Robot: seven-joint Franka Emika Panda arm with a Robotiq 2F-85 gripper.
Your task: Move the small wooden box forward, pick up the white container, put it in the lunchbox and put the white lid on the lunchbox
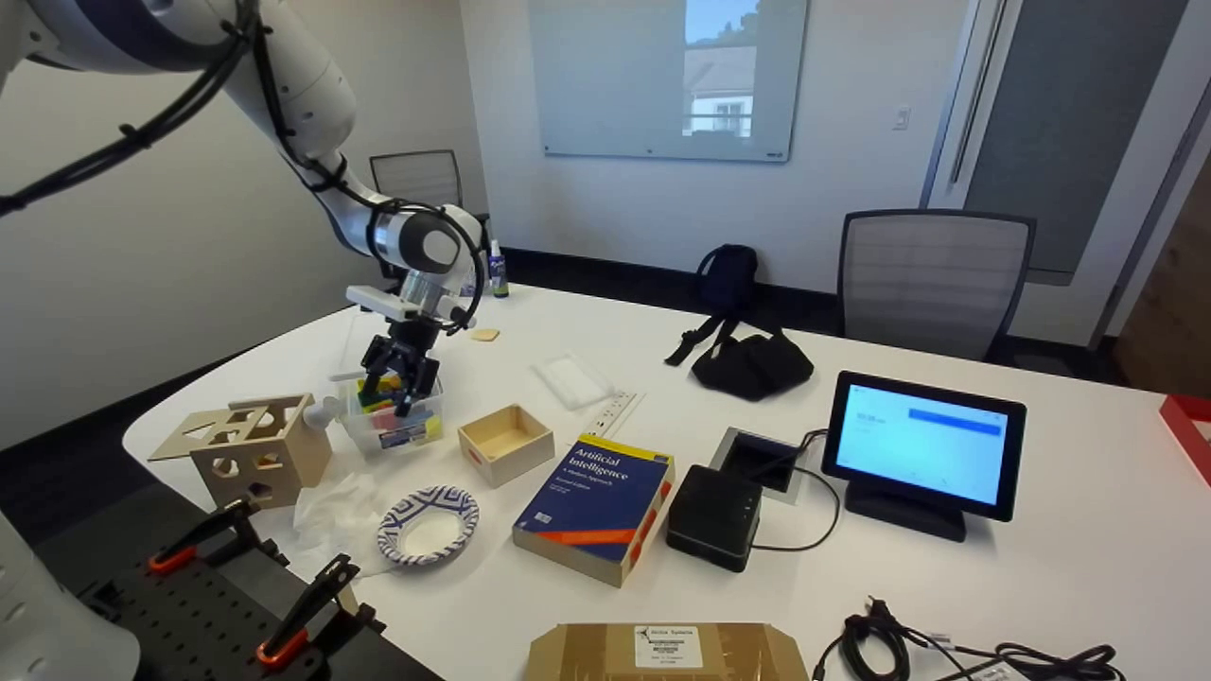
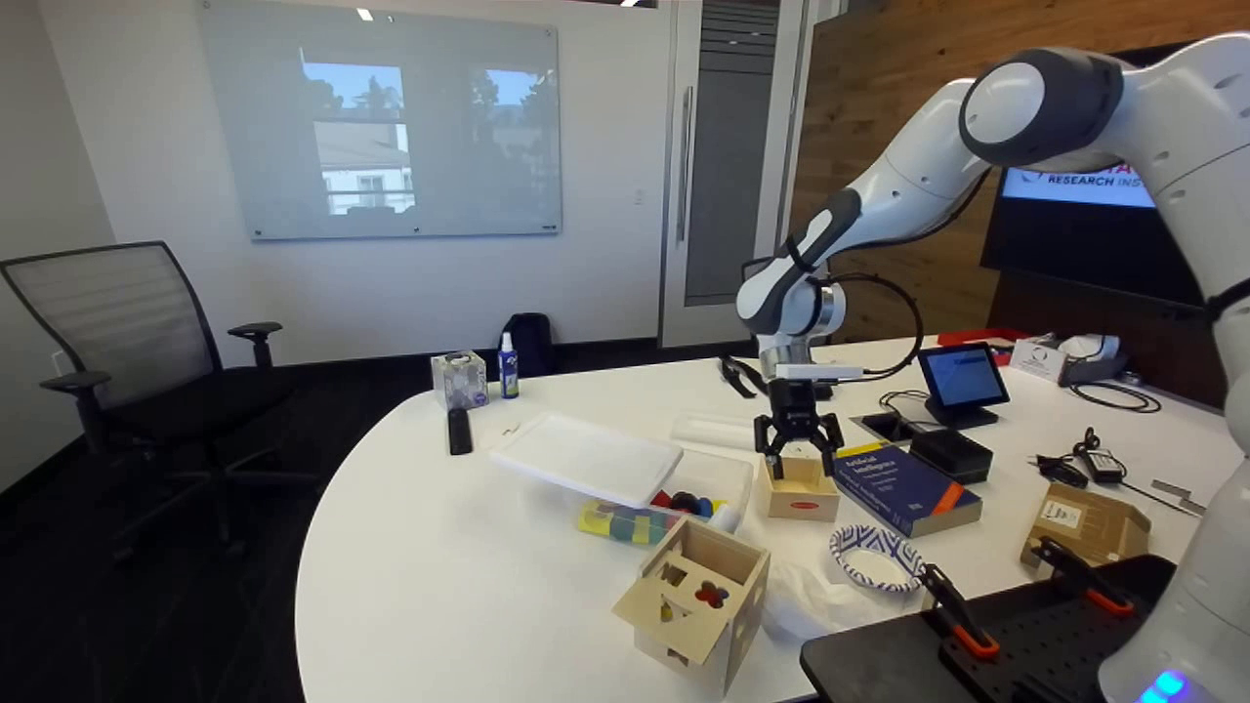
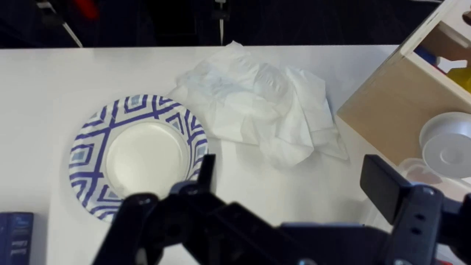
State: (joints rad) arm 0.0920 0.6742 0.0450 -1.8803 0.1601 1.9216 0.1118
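The small wooden box (image 1: 506, 445) stands between the lunchbox and the book; it also shows in an exterior view (image 2: 801, 498). The translucent lunchbox (image 1: 430, 418) holds several coloured blocks. The white lid (image 2: 591, 459) leans tilted on the lunchbox's edge; in an exterior view it is mostly hidden. A small round white container (image 3: 447, 147) rests beside the large wooden cube, at the lunchbox's edge; it also shows in an exterior view (image 1: 324, 411). My gripper (image 3: 294, 169) is open and empty, raised above the table near the lunchbox and small wooden box. The small wooden box is out of the wrist view.
The wooden cube (image 1: 270, 463) with holes stands beside the lunchbox. Crumpled tissue (image 3: 254, 106) and a blue-patterned bowl (image 3: 147, 158) lie near the robot's base. A thick book (image 1: 596, 501) lies beside the small wooden box. A flat translucent piece (image 1: 572, 380) lies behind it.
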